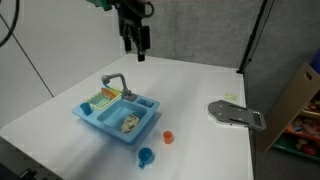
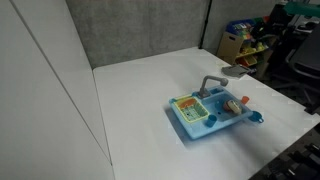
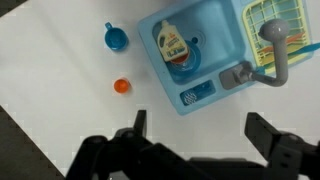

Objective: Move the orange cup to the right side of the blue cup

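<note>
The orange cup (image 1: 168,137) stands on the white table just off the front corner of the blue toy sink (image 1: 118,115). The blue cup (image 1: 146,156) stands a little nearer the table's edge, apart from it. Both cups also show in an exterior view, the orange cup (image 2: 244,100) and the blue cup (image 2: 256,118), and in the wrist view, the orange cup (image 3: 122,86) and the blue cup (image 3: 116,38). My gripper (image 1: 135,42) hangs high above the table behind the sink. It is open and empty (image 3: 200,130), far from both cups.
The toy sink (image 3: 200,50) holds a small bottle-like item in its basin, a grey faucet (image 3: 278,55) and a green-yellow rack. A flat grey object (image 1: 237,114) lies on the table to the side. The table's edges are well away from the cups.
</note>
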You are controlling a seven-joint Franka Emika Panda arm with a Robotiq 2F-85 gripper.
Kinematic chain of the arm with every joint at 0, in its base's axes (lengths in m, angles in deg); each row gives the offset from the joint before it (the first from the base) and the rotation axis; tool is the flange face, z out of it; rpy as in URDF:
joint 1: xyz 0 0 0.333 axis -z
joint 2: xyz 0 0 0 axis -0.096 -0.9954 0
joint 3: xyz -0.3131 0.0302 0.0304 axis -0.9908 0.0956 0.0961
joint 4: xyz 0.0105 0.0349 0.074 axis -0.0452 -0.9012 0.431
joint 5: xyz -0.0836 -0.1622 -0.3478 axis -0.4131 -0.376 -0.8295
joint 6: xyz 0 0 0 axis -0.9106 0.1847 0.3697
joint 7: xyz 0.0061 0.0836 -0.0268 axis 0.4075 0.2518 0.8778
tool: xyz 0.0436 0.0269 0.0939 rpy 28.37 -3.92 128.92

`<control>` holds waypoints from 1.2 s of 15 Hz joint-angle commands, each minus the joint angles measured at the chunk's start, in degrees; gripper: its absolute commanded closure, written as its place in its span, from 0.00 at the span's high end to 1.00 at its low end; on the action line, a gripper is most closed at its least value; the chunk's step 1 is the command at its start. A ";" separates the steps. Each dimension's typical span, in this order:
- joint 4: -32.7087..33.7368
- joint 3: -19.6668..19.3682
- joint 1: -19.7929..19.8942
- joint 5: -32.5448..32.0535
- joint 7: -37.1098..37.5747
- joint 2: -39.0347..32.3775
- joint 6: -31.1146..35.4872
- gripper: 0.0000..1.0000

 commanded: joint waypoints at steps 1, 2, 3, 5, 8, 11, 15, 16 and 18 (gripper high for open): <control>4.10 -0.61 0.69 1.27 0.26 -5.06 3.00 1.00; 4.86 -0.81 0.81 0.97 0.44 -6.40 3.75 1.00; 5.62 -0.98 0.94 0.96 0.51 -7.66 4.16 1.00; 7.23 -1.40 1.17 0.68 0.77 -10.41 4.88 1.00; 8.93 -1.86 1.74 0.59 -0.15 -14.35 5.81 1.00; 10.28 -2.40 2.55 0.16 -0.30 -18.28 6.73 1.00; 12.17 -3.41 3.63 -0.12 0.17 -23.65 8.27 1.00; 12.61 -3.71 3.79 -0.32 0.44 -25.08 9.24 1.00; 13.43 -3.99 4.34 -0.11 0.45 -27.61 10.36 1.00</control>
